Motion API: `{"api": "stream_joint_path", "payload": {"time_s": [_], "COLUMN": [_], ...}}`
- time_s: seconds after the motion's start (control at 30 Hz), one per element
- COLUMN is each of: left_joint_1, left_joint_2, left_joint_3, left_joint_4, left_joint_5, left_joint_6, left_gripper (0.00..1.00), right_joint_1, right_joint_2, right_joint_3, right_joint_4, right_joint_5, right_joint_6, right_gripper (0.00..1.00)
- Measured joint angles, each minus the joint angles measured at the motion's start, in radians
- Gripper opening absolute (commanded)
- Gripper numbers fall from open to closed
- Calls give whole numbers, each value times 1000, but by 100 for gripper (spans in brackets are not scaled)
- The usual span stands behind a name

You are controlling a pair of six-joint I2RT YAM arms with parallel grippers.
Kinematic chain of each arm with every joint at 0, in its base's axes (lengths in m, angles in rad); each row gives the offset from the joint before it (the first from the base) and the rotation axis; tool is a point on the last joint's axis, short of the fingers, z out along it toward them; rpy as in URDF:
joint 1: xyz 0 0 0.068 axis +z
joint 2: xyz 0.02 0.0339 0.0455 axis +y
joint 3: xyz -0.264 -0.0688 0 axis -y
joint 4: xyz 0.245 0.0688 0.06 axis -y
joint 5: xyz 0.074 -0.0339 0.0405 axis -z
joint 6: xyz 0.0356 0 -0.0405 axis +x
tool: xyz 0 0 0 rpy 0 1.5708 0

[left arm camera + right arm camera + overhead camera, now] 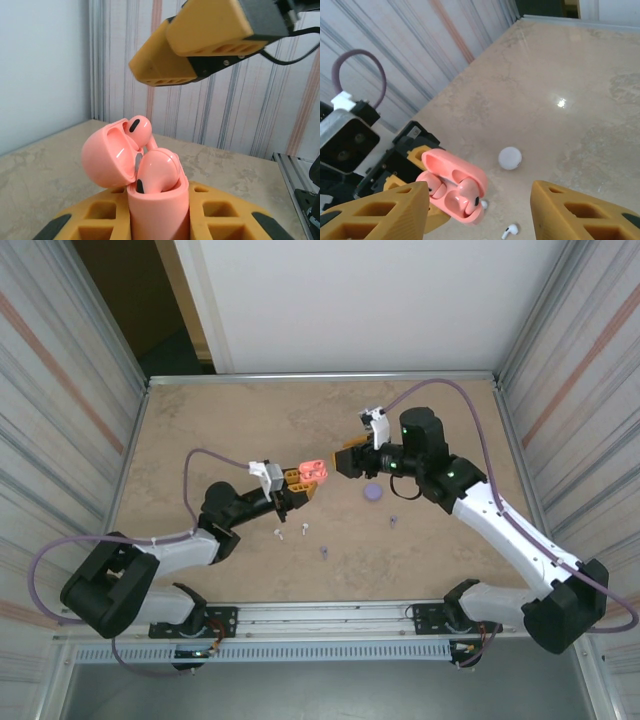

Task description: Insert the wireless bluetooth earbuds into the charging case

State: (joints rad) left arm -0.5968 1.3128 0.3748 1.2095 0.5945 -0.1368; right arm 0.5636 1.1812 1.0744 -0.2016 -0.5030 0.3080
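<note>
Seen from above, the left tool (300, 483) is clamped on the base of the coral-pink charging case (313, 471) and holds it raised above the middle of the bench (200, 430). This looks like a deliberate presenting grip: the case is steadied in the air so the other arm can work on it from the side.

The left wrist view shows the case upright with its mouth facing 12 o'clock. Its lid (107, 160) is swung back toward 9 o'clock, leaving the wells open.

Two coral-pink earbuds (157, 172) are in the case, heads up and stems down, so their long axes run close to vertical, in line with the case. The nearer one bulges just above the rim. The farther earbud (139, 127) rides higher, next to the lid, with part of its stem showing. It probably needs a press to seat fully.

The right tool (348, 462) hangs just at the case's 3 o'clock. Its jaws are partly open with nothing between them and are clear of the case.

Other pieces lie loose on the bench:
- A pale purple case (374, 492) is at the pink case's 4 o'clock.
- Two white earbuds (280, 534) are at about 7 o'clock.
- Two purple earbuds (323, 552) are on their sides, one at 6 o'clock and one at 4 o'clock.

These pairs have yet to be put away.
</note>
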Motion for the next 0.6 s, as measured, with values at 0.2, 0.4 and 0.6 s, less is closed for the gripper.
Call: {"api": "stream_joint_path", "payload": {"time_s": [0.2, 0.4, 0.6], "left_joint_1": [-14, -23, -34], "left_joint_2": [0, -17, -32], "left_joint_3": [27, 31, 46], "left_joint_4": [1, 0, -1], "left_joint_5": [0, 0, 1], "left_joint_6": [89, 151, 183], "left_gripper": [0, 0, 0], "right_joint_1": [-40, -40, -16], "right_joint_2": [-7, -29, -29], "right_joint_3": [-20, -20, 9], "right_joint_4": [24, 18, 2], "right_joint_5": [-125, -180, -196], "right_joint_6": [72, 74, 50], "right_gripper": [61, 61, 61]}}
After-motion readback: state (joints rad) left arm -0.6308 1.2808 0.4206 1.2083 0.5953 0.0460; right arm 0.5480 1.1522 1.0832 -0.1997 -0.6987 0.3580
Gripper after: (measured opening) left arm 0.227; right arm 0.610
